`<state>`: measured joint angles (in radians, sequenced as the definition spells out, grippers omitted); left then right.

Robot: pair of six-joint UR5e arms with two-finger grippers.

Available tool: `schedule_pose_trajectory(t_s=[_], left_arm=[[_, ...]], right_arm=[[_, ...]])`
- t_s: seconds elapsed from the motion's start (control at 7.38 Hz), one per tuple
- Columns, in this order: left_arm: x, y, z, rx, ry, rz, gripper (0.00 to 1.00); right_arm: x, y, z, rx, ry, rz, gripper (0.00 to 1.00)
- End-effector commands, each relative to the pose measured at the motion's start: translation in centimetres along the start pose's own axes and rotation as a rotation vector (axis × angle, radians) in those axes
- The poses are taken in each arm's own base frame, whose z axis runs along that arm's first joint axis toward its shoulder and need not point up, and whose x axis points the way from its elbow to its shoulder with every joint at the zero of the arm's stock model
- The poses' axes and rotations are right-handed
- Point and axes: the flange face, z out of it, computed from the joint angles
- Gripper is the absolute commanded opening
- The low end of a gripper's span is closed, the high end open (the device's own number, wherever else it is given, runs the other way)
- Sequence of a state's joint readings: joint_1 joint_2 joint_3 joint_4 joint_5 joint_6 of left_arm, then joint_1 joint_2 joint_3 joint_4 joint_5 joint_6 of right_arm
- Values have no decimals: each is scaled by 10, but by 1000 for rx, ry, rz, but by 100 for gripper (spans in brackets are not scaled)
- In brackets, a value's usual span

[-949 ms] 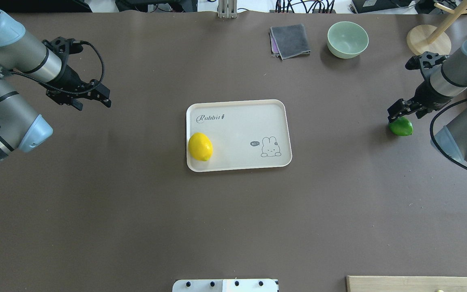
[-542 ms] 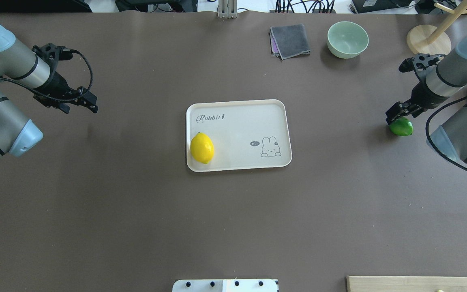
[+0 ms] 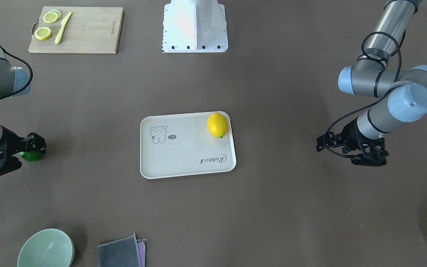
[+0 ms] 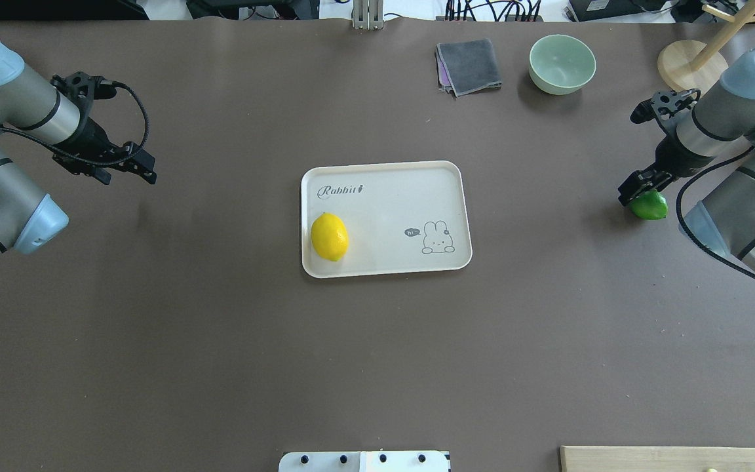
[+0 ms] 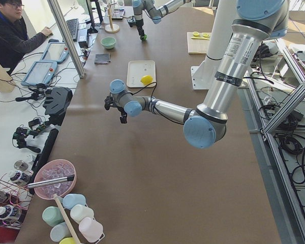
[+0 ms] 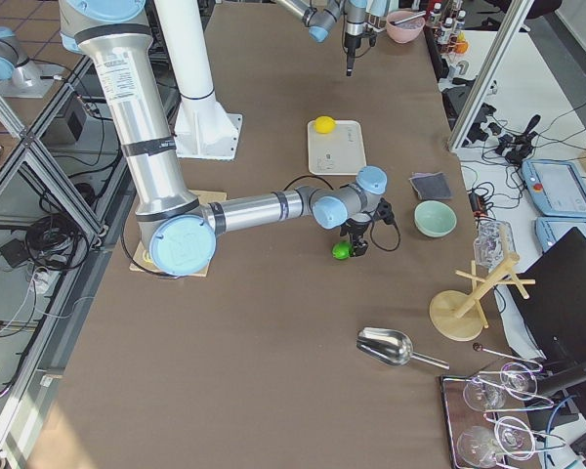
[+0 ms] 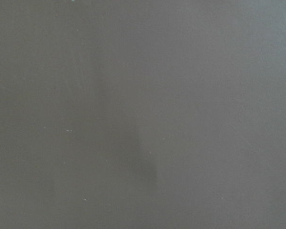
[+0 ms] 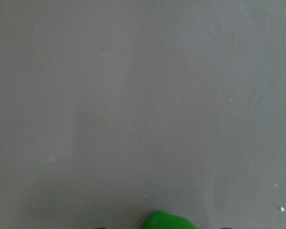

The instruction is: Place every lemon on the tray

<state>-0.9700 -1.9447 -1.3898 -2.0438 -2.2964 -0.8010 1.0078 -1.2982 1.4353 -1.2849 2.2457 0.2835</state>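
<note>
The yellow lemon (image 4: 329, 236) lies on the off-white tray (image 4: 390, 203) by its left rim; it also shows in the front view (image 3: 218, 125). The green lemon (image 4: 650, 206) lies on the table far right of the tray (image 3: 187, 159). My right gripper (image 4: 635, 192) is open and low over the green lemon (image 3: 32, 156), which shows at the bottom edge of the right wrist view (image 8: 169, 222) between the spread fingertips. My left gripper (image 4: 130, 172) is open and empty above bare table, well left of the tray.
A green bowl (image 4: 561, 63), a folded grey cloth (image 4: 469, 65) and a wooden stand (image 4: 692, 62) sit along the back edge, from the middle to the right. A cutting board (image 3: 83, 31) with lemon slices and a knife lies near the robot's base (image 3: 195, 27).
My left arm has drawn back to the left, away from the tray. The yellow lemon has rolled slightly right on the tray. My right gripper has shifted a little over the green lemon.
</note>
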Motion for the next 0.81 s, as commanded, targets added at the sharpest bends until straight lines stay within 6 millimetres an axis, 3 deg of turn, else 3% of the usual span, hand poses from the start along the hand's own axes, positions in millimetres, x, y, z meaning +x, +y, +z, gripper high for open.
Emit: schedule_pose_trajectory(t_s=[0.0,0.27,0.41,0.68], left_arm=[[-2,0,2,-3,-3,-4,98],[-1,1,2,-3,-2,-2,98],[-2,1,2,-3,-2,-4,98],[-2,1,2,-2,0,-8,98]], right_arm=[[-2,4,5,-9,0,-8,84],[-3,8,8,-15,3,-13,78],[-2,8,6,-12,5,-13,66],[4,12,2,-10,2,-1,3]])
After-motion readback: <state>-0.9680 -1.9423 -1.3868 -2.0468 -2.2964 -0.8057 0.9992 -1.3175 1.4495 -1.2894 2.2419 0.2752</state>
